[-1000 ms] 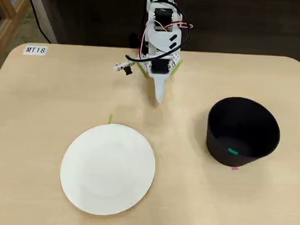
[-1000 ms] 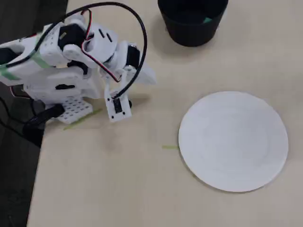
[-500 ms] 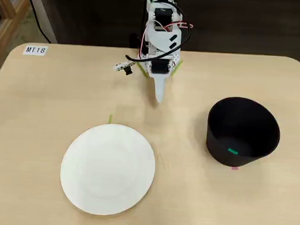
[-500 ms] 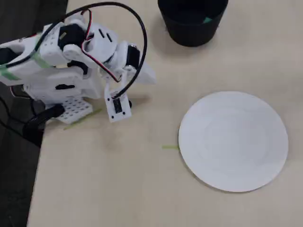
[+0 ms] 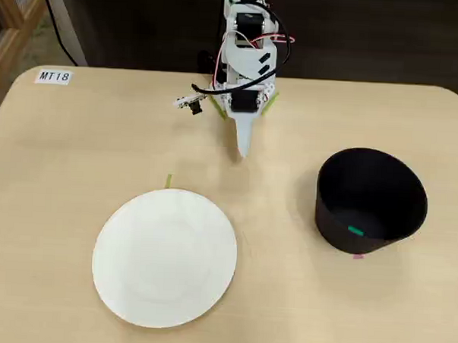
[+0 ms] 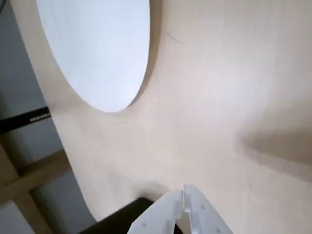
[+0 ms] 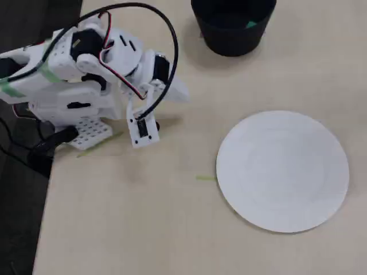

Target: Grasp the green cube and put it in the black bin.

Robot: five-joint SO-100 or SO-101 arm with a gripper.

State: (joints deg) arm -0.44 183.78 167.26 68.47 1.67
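The cube (image 5: pixel 355 230) is seen lying inside the bin (image 5: pixel 371 200), well apart from the clenched, empty claw (image 5: pixel 243 148) folded back over the bench (image 5: pixel 78 150).

black bin (image 7: pixel 232 31) cropped, green cube (image 5: pixel 355 230) half-hidden

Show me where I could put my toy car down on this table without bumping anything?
The widest bare patch lies left of the arm and above the white plate, stretching to the MT18 label. There is also bare wood between the plate and the black bin, and in the right corner past the bin. Beside the gripper and its dangling wires it is crowded.
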